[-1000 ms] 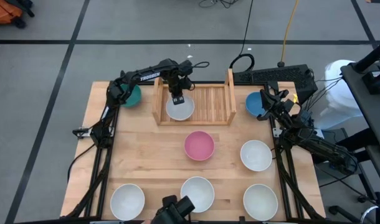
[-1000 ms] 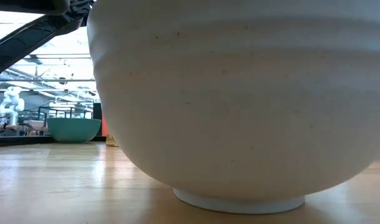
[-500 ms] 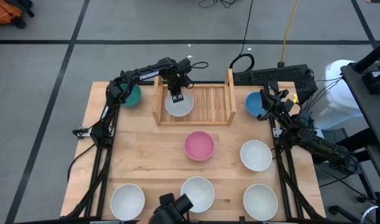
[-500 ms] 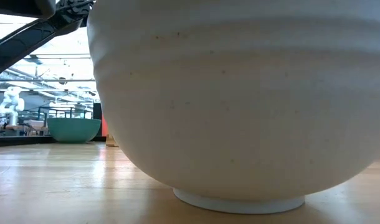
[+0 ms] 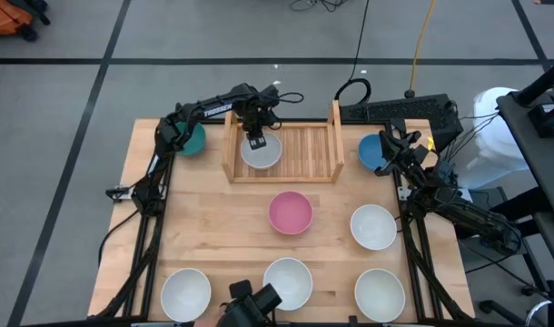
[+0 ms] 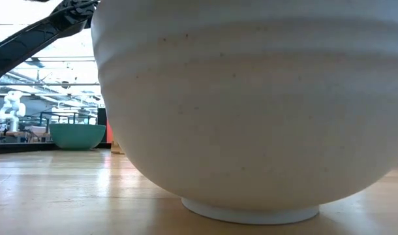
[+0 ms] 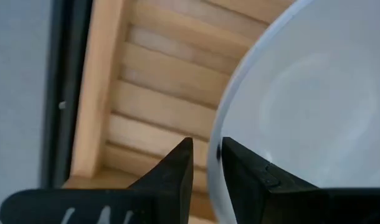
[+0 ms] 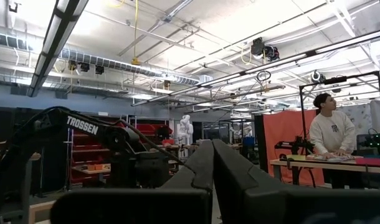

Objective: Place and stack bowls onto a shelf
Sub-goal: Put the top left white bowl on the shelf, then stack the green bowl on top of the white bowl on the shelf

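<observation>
The shelf [image 5: 300, 150] stands at the far middle of the table. My left gripper [image 5: 256, 138] reaches over its left half and is opening on a white bowl [image 5: 262, 153] that sits over the slats [image 7: 152, 74]. My right gripper [image 5: 389, 139] is shut and waits at the table's right edge beside the blue bowl [image 5: 373, 153]. On the tabletop stand the teal bowl [image 5: 193, 139], the pink bowl [image 5: 290, 212] and several white bowls, one [image 6: 251, 104] filling the low view. My left gripper [image 7: 205, 149] is letting go of the white bowl's rim [image 7: 222, 124] on its far side, one finger [image 7: 182, 158] outside the wall and the other inside. The fingers come straight down from above. Whether the bowl's foot rests on the slats, I cannot tell.
White bowls stand at the right [image 5: 373, 226] and along the near edge [image 5: 185, 292] [image 5: 288, 282] [image 5: 380, 293]. The shelf's right half [image 5: 313, 150] holds nothing. A keyboard [image 5: 400, 111] lies beyond the far right corner. A person [image 8: 332, 134] stands in the room behind.
My left gripper has moved a little toward the table's far edge, drawing the white bowl with it deeper onto the shelf's left half. It was shut on the rim and is now opening.
</observation>
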{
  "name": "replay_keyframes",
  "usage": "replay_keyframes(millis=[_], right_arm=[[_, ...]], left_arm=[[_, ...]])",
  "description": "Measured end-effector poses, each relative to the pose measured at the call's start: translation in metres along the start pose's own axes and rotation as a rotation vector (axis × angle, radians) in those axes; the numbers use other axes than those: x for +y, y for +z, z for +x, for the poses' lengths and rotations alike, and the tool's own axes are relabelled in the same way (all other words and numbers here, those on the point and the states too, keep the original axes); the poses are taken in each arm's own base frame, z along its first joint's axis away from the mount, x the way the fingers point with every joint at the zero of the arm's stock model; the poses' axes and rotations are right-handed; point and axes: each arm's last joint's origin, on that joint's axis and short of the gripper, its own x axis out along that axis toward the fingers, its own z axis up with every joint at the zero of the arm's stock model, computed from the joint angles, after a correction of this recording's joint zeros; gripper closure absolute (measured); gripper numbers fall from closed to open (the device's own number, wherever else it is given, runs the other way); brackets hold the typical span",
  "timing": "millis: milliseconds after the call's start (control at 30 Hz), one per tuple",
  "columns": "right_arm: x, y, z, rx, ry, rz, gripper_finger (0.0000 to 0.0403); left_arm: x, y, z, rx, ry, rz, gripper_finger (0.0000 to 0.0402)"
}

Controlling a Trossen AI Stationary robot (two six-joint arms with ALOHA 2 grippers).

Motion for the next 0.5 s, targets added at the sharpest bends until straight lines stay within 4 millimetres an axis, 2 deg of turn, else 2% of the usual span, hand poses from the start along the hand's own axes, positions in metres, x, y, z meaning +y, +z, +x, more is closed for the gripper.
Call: replay_keyframes(millis=[333, 500], right_arm=[[0.0, 0.0, 0.0, 0.0, 0.0, 0.0, 0.0403], [0.0, 0.0, 0.0, 0.0, 0.0, 0.0, 0.0403]], left_arm=[[0.0, 0.003, -0.039, -0.002, 0.026, 0.006, 0.0307], [-0.006, -0.002, -0.074, 0.034, 0.013, 0.101, 0.0307]])
